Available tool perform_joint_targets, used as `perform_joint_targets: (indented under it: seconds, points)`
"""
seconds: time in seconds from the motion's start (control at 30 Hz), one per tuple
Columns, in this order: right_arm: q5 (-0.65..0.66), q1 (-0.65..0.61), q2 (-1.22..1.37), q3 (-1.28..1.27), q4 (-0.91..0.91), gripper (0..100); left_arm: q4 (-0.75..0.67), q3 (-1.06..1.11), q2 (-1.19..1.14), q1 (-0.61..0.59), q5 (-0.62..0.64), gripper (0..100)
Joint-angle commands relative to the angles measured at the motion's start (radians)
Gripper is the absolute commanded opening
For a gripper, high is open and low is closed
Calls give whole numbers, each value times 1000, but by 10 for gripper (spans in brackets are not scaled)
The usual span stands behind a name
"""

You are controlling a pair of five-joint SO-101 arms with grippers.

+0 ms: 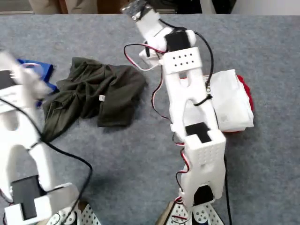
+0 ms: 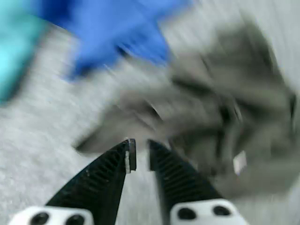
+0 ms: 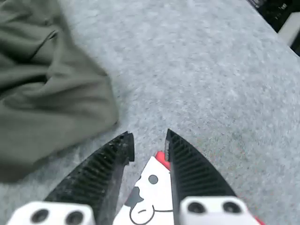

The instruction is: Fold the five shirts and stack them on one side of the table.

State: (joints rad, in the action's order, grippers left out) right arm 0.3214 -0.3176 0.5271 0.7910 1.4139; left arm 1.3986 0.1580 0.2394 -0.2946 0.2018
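A crumpled dark olive shirt (image 1: 96, 93) lies left of the table's middle, with a blue shirt (image 1: 36, 69) beyond its left end. At the right, a folded white shirt (image 1: 232, 101) rests on a red one (image 1: 247, 93). My left gripper (image 1: 26, 77) hovers over the blue shirt's edge; in its wrist view the left gripper (image 2: 139, 153) is open by a narrow gap with nothing in it, above the olive shirt (image 2: 225, 117), the blue shirt (image 2: 117, 33) and something teal (image 2: 14, 47). My right gripper (image 1: 137, 10) is raised at the far edge; the right gripper (image 3: 150, 140) is open and holds nothing, beside the olive shirt (image 3: 42, 93).
The grey table surface (image 1: 122, 164) is bare in front of the olive shirt, between the two arm bases. The right arm's white links and red wires (image 1: 157, 93) stand between the olive shirt and the white-on-red stack. A white and red part (image 3: 150, 187) shows below the right fingers.
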Motion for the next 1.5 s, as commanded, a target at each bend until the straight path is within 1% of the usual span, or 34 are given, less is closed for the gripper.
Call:
perform_joint_targets:
  seconds: [0.0, 0.1, 0.17, 0.27, 0.4, 0.5, 0.57, 0.77, 1.0, 1.2, 1.43, 1.47]
  points:
    - [-43, 13, -76, -1, -44, 121, 12, 60, 44, 141, 5, 164]
    - [-31, 41, -90, 13, -37, 121, 9, 112, 44, 222, 31, 159]
    - [-28, 39, -107, 31, 2, 121, -23, 155, 45, 281, 31, 156]
    - [-28, 30, -137, 59, 35, 121, -147, 252, 39, 347, 32, 157]
    - [-28, 41, -163, 67, 49, 121, -282, 374, 45, 393, 35, 157]
    - [-28, 59, -163, 73, 46, 121, -373, 463, 44, 410, 87, 157]
    - [-28, 62, -165, 73, 43, 121, -423, 511, 45, 417, 97, 157]
    - [-28, 59, -162, 73, 41, 121, -460, 560, 45, 414, 97, 157]
    - [-26, 59, -162, 71, 41, 121, -597, 624, 45, 419, 95, 157]
    - [-26, 58, -162, 71, 41, 121, -644, 624, 38, 413, 95, 157]
    - [-26, 59, -162, 71, 41, 121, -643, 624, 35, 417, 95, 155]
    - [-26, 59, -162, 71, 41, 121, -643, 623, 35, 419, 95, 141]
